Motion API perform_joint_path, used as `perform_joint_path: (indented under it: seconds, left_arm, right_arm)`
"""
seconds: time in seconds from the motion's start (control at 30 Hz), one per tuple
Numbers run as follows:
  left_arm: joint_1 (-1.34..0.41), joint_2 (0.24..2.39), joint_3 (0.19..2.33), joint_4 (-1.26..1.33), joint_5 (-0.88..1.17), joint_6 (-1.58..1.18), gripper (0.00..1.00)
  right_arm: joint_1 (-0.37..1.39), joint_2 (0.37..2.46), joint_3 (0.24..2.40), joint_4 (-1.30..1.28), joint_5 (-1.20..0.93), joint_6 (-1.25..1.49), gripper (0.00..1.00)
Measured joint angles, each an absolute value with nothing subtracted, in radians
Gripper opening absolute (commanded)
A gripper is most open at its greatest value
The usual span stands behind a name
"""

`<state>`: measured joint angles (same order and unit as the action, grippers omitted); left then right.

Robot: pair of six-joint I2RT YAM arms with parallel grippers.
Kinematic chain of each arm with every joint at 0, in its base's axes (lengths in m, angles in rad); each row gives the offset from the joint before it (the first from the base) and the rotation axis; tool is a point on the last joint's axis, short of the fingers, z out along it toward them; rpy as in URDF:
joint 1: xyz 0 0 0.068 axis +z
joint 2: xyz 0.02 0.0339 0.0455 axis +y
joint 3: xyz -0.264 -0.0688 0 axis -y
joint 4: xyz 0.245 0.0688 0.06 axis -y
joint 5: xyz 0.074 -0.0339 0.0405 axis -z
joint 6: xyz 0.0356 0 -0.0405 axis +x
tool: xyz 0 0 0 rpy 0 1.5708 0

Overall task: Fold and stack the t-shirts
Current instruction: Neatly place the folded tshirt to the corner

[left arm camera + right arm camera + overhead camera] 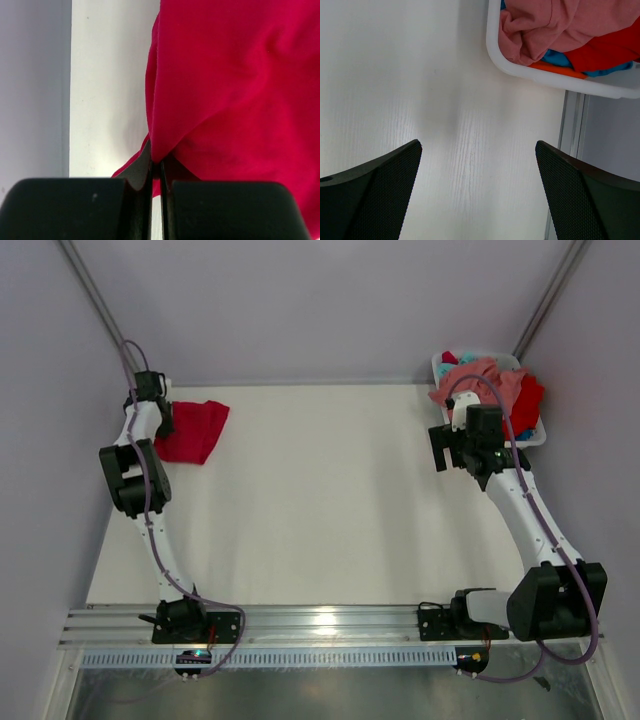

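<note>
We find the left claw clenched on the red t-shirt. Its two black fingers meet almost flush, and a fold of the red cloth is nipped between their tips. From above, that shirt lies as a roughly rectangular folded piece at the far left corner of the table, close to the grey wall and right against the left arm, well apart from everything else. The right claw is released, with its jaws standing wide apart and nothing between them but the bare white surface below. It hangs over the far right part of the table, just beside the white basket, which sits in the far right corner. In the basket we see the salmon pink t-shirt lying on top, and in the overhead view it spills over the rim on the side nearer the claw. Beneath and beside it lie another red garment, some teal cloth and a thin orange edge (how many separate shirts are piled there we cannot tell). The two arms are far apart, each near its own far corner.
</note>
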<state>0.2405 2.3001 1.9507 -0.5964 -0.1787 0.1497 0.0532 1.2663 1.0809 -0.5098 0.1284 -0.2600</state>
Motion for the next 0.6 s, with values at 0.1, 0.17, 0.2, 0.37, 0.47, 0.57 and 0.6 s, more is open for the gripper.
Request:
perform_joint_path:
  seconds: [0.1, 0.17, 0.2, 0.37, 0.47, 0.57, 0.6]
  left_arm:
    - [0.248, 2.322, 1.967, -0.599, -0.187, 0.155, 0.0]
    - [0.252, 2.334, 1.979, -0.599, -0.192, 0.159, 0.0]
    - [0.255, 2.337, 1.982, -0.598, -0.194, 0.16, 0.0]
    - [0.27, 2.339, 1.982, -0.596, -0.202, 0.165, 0.0]
    - [0.281, 2.339, 1.982, -0.596, -0.209, 0.169, 0.0]
    - [0.298, 2.339, 1.982, -0.596, -0.21, 0.169, 0.0]
    - [0.303, 2.339, 1.982, -0.596, -0.212, 0.169, 0.0]
  right_arm:
    - [0.053, 1.266, 1.081, -0.51, 0.128, -0.26, 0.99]
    - [0.053, 1.266, 1.081, -0.511, 0.128, -0.26, 0.99]
    - [0.053, 1.267, 1.081, -0.511, 0.128, -0.26, 0.99]
    - [0.053, 1.268, 1.081, -0.511, 0.128, -0.26, 0.99]
    - [0.053, 1.27, 1.081, -0.511, 0.128, -0.259, 0.99]
    - [0.053, 1.274, 1.081, -0.511, 0.123, -0.255, 0.99]
    - [0.053, 1.277, 1.081, -0.511, 0.12, -0.255, 0.99]
